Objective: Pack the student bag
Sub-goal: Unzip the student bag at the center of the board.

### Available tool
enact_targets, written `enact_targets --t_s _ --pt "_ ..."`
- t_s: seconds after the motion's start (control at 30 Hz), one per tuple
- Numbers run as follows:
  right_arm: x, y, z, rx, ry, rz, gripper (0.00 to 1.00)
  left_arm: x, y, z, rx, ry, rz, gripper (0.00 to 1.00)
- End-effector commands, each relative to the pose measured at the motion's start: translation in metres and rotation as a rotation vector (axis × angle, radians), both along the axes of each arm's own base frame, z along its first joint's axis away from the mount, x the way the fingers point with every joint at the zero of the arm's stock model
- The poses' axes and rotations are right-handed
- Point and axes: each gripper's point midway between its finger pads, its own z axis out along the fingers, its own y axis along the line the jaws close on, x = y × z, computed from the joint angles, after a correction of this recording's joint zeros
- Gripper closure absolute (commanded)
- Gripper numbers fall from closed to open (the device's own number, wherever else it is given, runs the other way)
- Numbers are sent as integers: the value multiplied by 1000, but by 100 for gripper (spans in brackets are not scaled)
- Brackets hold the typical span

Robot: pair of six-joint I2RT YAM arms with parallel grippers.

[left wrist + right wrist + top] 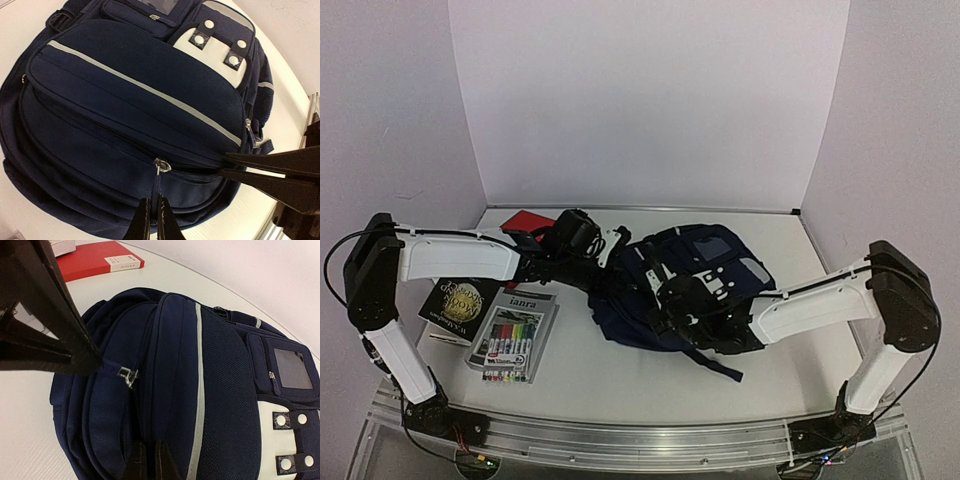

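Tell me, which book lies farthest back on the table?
The red book, behind the left arm; the black book sits nearer the front, beside the marker pack.

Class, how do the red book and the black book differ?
The red book has a plain cover with a white label; the black book bears a gold emblem. The red book lies farther back, behind the left arm; the black book lies nearer. Both lie flat, outside the bag.

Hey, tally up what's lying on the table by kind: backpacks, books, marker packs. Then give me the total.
Backpacks: 1, the navy blue striped fabric backpack
Books: 2, the flat red book and the black book with a gold emblem
Marker packs: 1, the grey box of coloured markers
Total: 4
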Motion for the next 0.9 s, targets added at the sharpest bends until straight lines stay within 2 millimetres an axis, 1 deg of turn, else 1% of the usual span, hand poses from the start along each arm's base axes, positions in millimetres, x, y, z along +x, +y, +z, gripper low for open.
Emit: enact_targets --t_s 0.0,0.13,0.33,0.4,0.47,0.53,0.63,0.67,0.73,0.77,0.8,0.87 --pt "-3 -25 22 66 -18 -70 100 46 41 20 93 -124 214 100" --pt "-12 -34 30 108 -7 -63 100 66 62 10 161 -170 294 100" --pt "-27 -45 41 174 15 -30 100 101 87 2 146 -183 395 100" --pt "-31 -50 48 203 18 -25 100 113 97 -3 144 -182 435 100" --pt "-35 -55 52 229 23 -25 100 122 103 -9 126 -171 462 100" --pt "-38 -56 53 245 32 -20 100 127 101 -13 97 -161 453 100" --pt "-41 -53 52 267 55 -7 100 123 81 -16 34 -141 359 100" --pt "-41 -50 51 275 67 -2 100 120 74 -15 5 -129 322 100" --pt "-40 -45 50 294 87 -8 100 113 65 -16 -29 -112 266 100" --pt "-39 -43 50 303 95 -22 97 110 60 -12 -57 -115 241 100" --pt "-37 -42 50 305 105 -40 89 105 56 -8 -83 -114 221 100" --pt "-38 -36 51 311 116 -53 64 91 48 -3 -132 -110 165 100"
